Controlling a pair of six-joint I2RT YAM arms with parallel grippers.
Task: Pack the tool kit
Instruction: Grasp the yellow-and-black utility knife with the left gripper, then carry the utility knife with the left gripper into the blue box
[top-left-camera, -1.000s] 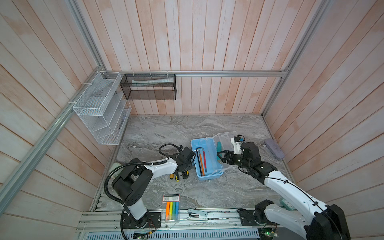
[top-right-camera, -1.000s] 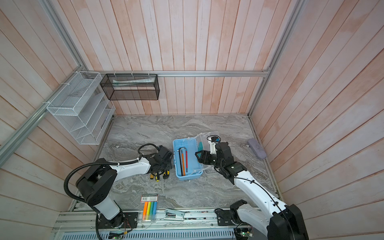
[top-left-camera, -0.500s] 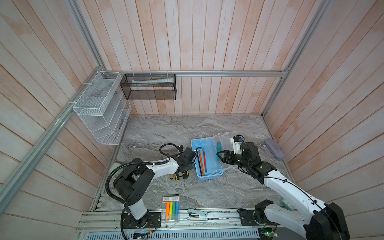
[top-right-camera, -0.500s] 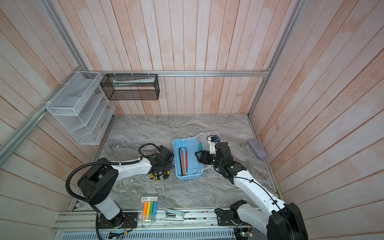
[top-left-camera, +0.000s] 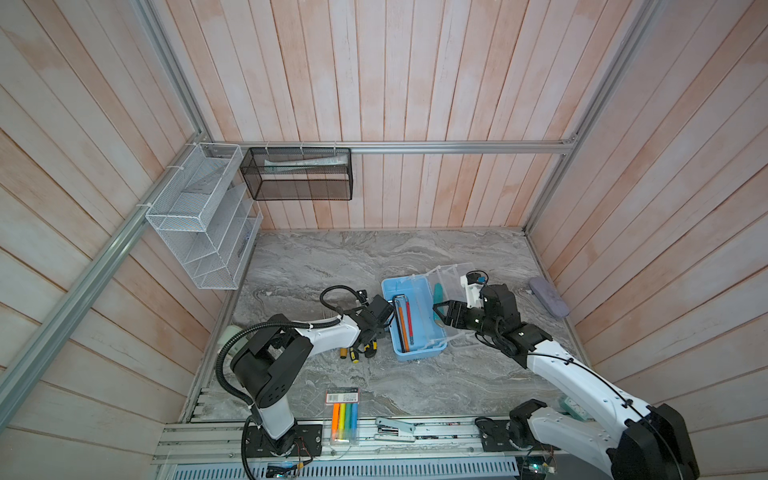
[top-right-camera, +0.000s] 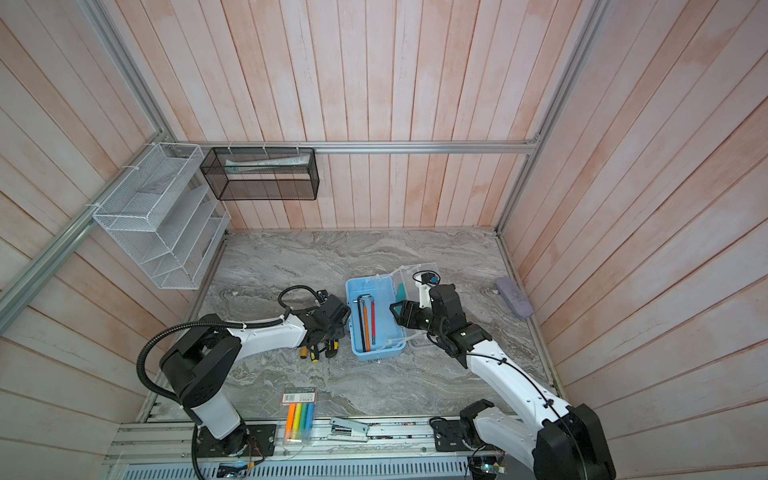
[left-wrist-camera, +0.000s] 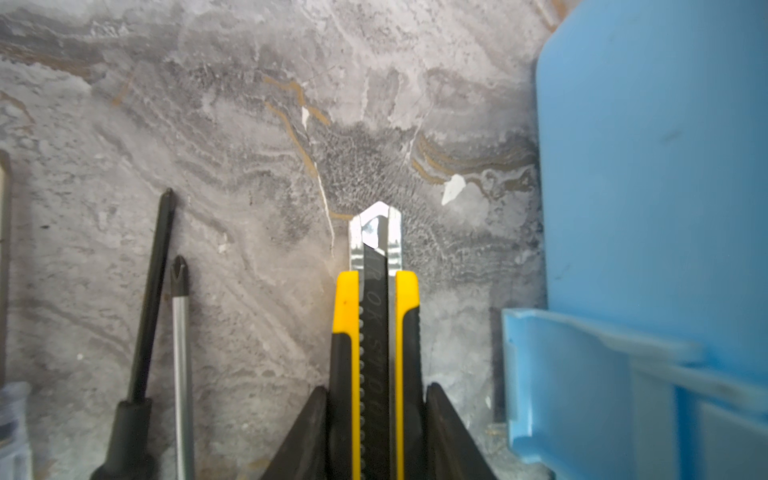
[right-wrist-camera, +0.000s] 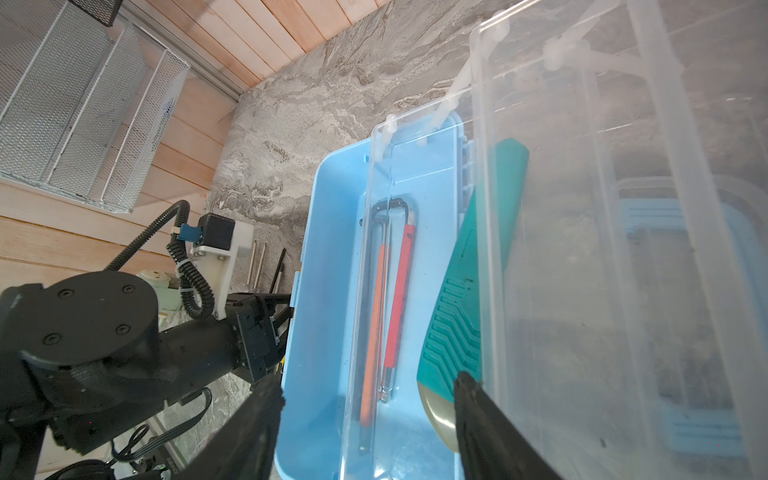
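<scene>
In both top views your tool kit (top-left-camera: 419, 354) sat open right of the worktop's (top-left-camera: 332, 257) middle, its clear lid (top-left-camera: 455, 274) tipped to the right. Bare stone ran from it to the back wall and forward to one marker pack (top-left-camera: 344, 415) and one stapler (top-left-camera: 395, 428) at the front edge. One grey-lilac case (top-left-camera: 548, 297) lay by the right wall. Your left pincer (top-left-camera: 369, 337) was down just left of the box; your right pincer (top-left-camera: 441, 314) hung over its right rim.

In the left wrist view that left pincer gripped one yellow-black utility knife (left-wrist-camera: 376, 324), fingers (left-wrist-camera: 307, 436) narrow against its sides. Two screwdrivers (left-wrist-camera: 151, 291) lay on one side, the box wall close on the other.

In the right wrist view the right pincer stood wide, one finger outside the blue wall, the other by the lid's edge. Three long tools (right-wrist-camera: 399, 282) lay inside.
</scene>
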